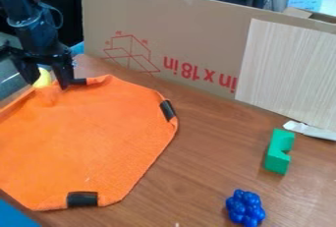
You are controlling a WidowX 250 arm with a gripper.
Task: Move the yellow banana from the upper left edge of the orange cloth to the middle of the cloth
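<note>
The black gripper (pixel 49 82) hangs at the upper left, low over the far edge of the orange cloth (pixel 98 137). Its two fingers stand apart, so it is open. A yellow object (pixel 43 78) shows between them; whether a finger touches it I cannot tell. Just below it the cloth has a small raised fold. Black strips sit on the cloth's edge, one (pixel 169 110) at its right and another (pixel 82 199) at its near side.
A green notched block (pixel 279 151) stands at the right, with a blue knobbly cluster (pixel 245 208) nearer the front. A cardboard wall (pixel 197 39) with a pale panel (pixel 289 69) borders the table's back. White paper (pixel 311 130) lies beside the panel. Something blue (pixel 14 216) occupies the lower left corner.
</note>
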